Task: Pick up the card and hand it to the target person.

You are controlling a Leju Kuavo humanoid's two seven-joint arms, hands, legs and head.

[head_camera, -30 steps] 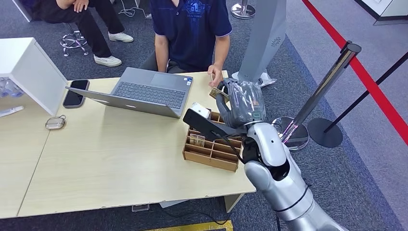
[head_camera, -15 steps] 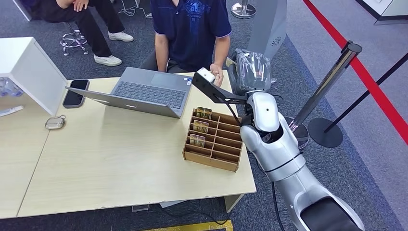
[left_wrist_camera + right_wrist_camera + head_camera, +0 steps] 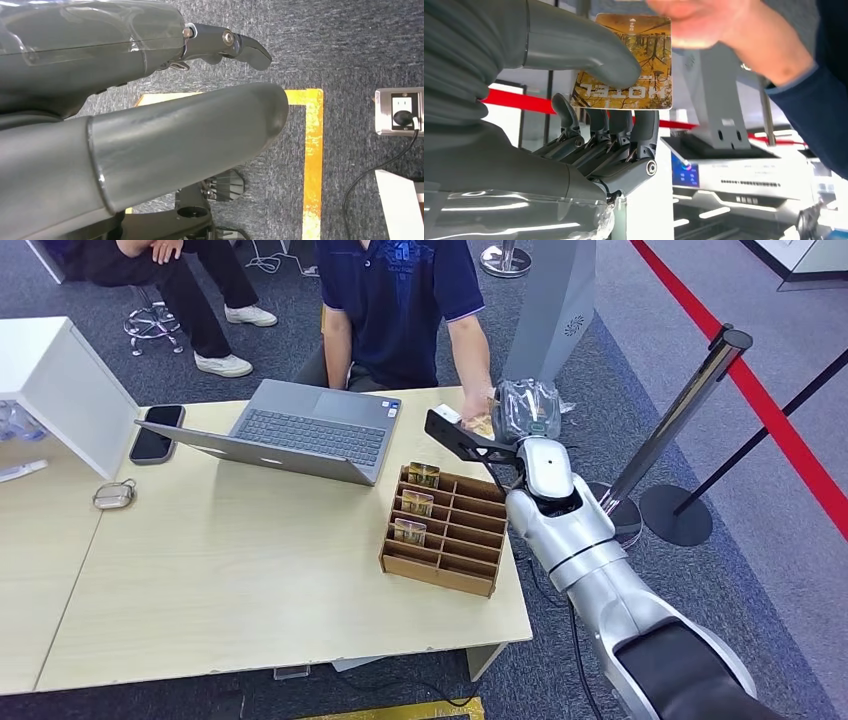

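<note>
While the right hand (image 3: 594, 100) pinches the card (image 3: 624, 62) between its thick thumb and the darker fingers behind, the person's hand (image 3: 696, 22) is reaching beside the card's far edge, upper centre of the right wrist frame. In the head view the same meeting sits right of centre, at the far edge of the surface (image 3: 250, 570): right hand (image 3: 525, 410) raised, the person's hand (image 3: 478, 405) close to it.

Card: thin, flat, printed glossy face. Judged light, stiff enough to keep its plane when held by one end, and slippery under smooth pads. Not fragile, though it would likely flex or skid if squeezed off-centre. Best hold is flat face to flat face near one short end, leaving the opposite end free for the taker, which is how it lies now. Risk: if the thumb lets go too soon it drops; if the thumb stays hard on it, the person must tug.

Left hand (image 3: 150, 125): hangs over grey carpet with a yellow floor marking; nothing in it. Its fingers are spread open.

Surface: pale wood top, with a wooden divided tray (image 3: 445, 530) at centre right holding a few more cards, an open laptop (image 3: 300, 430) above centre, a phone (image 3: 157, 433) and a small case (image 3: 115, 495) at left.

Room: grey carpet, a stanchion post (image 3: 680, 420) and red barrier belt at right, a second seated person at upper left.
</note>
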